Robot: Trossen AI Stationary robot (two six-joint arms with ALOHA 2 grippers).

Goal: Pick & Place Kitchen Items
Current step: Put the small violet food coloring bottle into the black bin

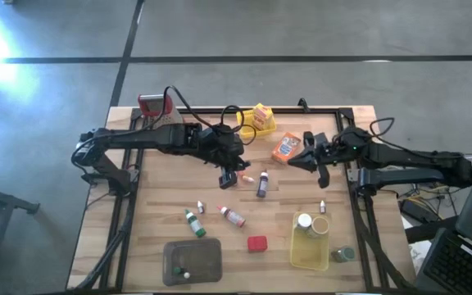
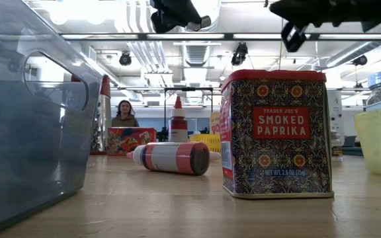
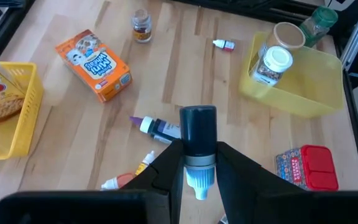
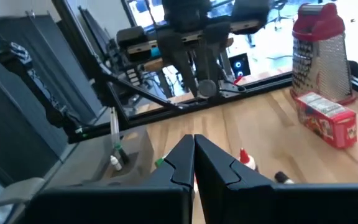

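My left gripper (image 3: 197, 155) hangs over the middle of the table, shut on a tiny bottle (image 3: 198, 134) that has a dark body and a pale blue cap; the high view shows the same gripper (image 1: 228, 177). My right gripper (image 4: 193, 155) is shut with nothing in it, raised near the right side beside the orange box (image 1: 285, 147). Loose on the wood lie a purple-capped bottle (image 3: 160, 129), a red-and-white bottle (image 1: 232, 216), a green-capped bottle (image 1: 193, 223) and a red paprika tin (image 2: 276, 132), which stands upright. My left gripper pinches the tiny bottle between its two fingers at the neck and pale ribbed cap, just behind the dark body. The fingers slant down from the table's left side and lie along the bottle. The dark body sticks out past the fingertips, and the bottle is clear of the table.
A yellow bin (image 1: 310, 246) holding jars sits near the right front, with a green-lidded jar (image 1: 342, 254) beside it. A grey tray (image 1: 192, 260) is at the front, and a yellow basket (image 1: 256, 121) and a metal grater (image 1: 154, 106) at the back. A person shows beyond the table.
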